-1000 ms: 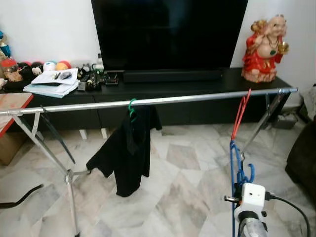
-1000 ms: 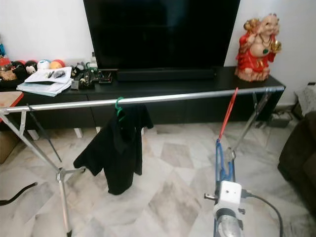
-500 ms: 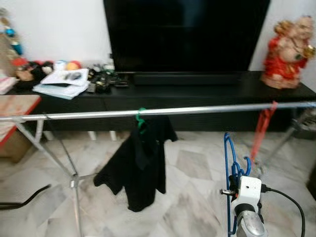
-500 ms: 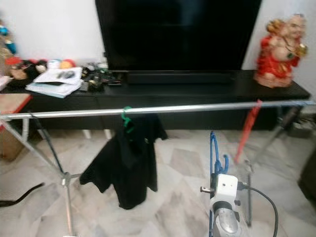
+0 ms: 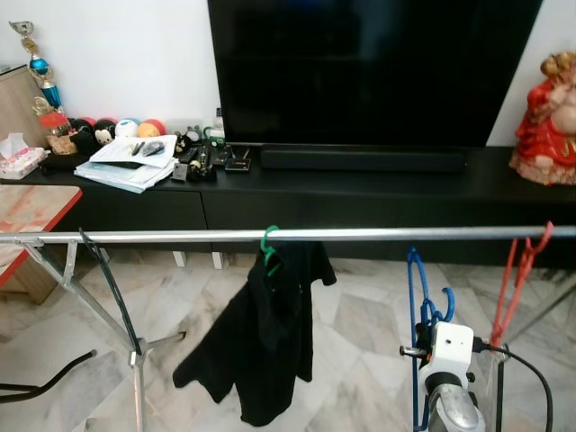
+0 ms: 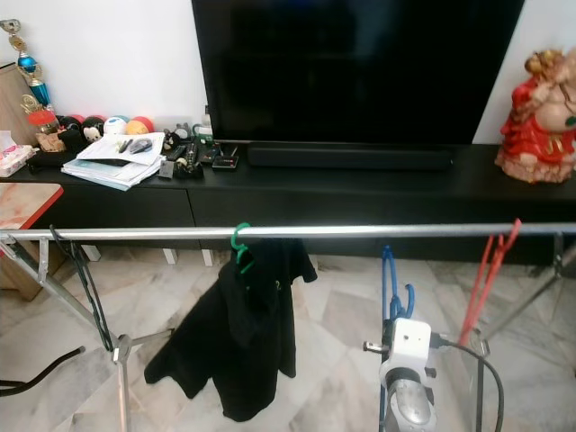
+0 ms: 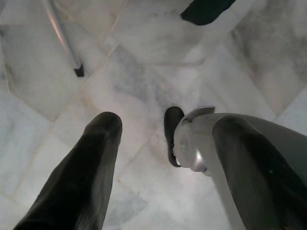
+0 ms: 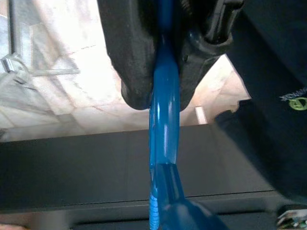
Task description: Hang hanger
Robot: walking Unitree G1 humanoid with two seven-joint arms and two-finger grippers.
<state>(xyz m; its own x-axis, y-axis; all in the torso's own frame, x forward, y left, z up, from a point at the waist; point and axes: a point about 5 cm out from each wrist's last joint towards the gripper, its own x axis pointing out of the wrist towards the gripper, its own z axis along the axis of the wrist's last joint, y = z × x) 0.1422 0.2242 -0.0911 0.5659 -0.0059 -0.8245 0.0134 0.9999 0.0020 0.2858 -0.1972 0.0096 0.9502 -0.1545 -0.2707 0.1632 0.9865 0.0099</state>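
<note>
Below the rail (image 5: 180,236), near its right end, your right gripper (image 8: 160,76) is clamped on the blue hanger (image 5: 416,306), just under the bar. Your left gripper (image 7: 139,139) hangs spread over the floor.

I see a metal rail (image 5: 180,236) crossing mid-frame on folding legs (image 5: 135,360) over the marble floor (image 5: 360,315). On it hang a green hanger (image 5: 269,248) with a black shirt (image 5: 261,342) at centre and a red hanger (image 5: 515,279) at right.
</note>
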